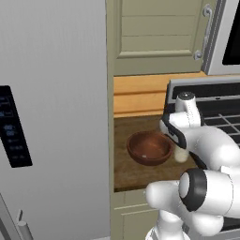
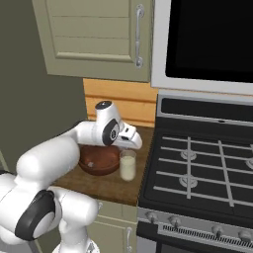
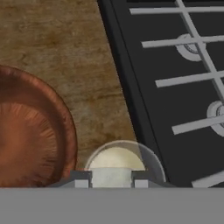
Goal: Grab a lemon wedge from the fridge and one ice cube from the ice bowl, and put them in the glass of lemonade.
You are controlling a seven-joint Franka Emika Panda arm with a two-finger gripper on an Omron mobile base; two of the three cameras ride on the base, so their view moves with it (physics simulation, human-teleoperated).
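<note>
The glass of lemonade point(image 3: 117, 158) stands on the wooden counter between the ice bowl point(image 3: 30, 131) and the stove. My gripper point(image 3: 111, 178) hangs right over the glass's mouth, shut on a small pale ice cube point(image 3: 111, 176) held between the two fingertips. From the right base view the hand point(image 2: 131, 143) sits just above the glass point(image 2: 128, 167), with the reddish-brown bowl point(image 2: 98, 160) to its left. The left base view has the bowl point(image 1: 149, 147) in the open and the glass point(image 1: 181, 154) partly behind my arm. The grey fridge point(image 1: 56, 117) stands shut at the left. The lemon wedge is out of view.
A black stove with grey grates point(image 2: 197, 163) borders the counter on the right, under a dark microwave point(image 2: 207, 39). Beige panelled cabinets point(image 2: 94, 34) hang above the counter strip point(image 1: 136, 173), which is narrow between fridge and stove.
</note>
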